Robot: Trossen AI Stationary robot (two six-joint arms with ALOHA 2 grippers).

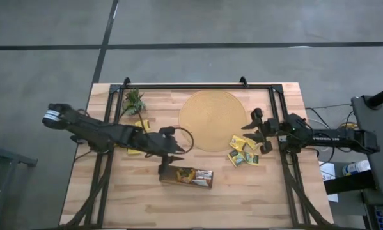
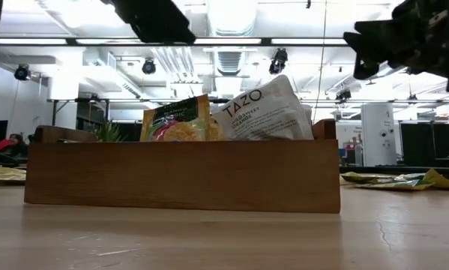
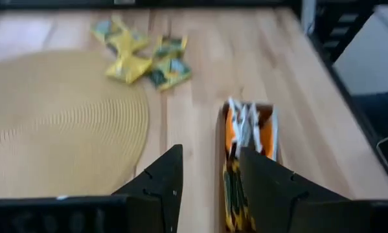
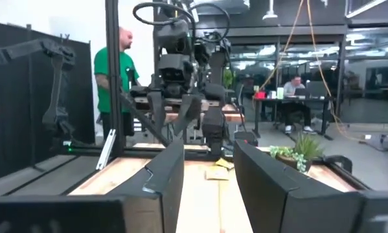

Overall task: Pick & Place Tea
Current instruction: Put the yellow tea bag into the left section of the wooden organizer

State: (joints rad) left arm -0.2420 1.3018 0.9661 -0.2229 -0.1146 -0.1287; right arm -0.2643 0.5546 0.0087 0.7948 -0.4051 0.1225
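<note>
tea sachets lie loose on the table beside the round mat, more standing in the wooden tray. left gripper hangs parted and empty over the tray's end; right gripper hovers parted, empty, above the loose pile.

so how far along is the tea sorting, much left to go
Partly done: several sachets already stand in the tray. Nothing is in hand right now; the left gripper hovers open well above the tray, and the right gripper is open above the loose pile of sachets beside the round mat. That pile is left, plus a few yellow sachets by the plant.
</note>
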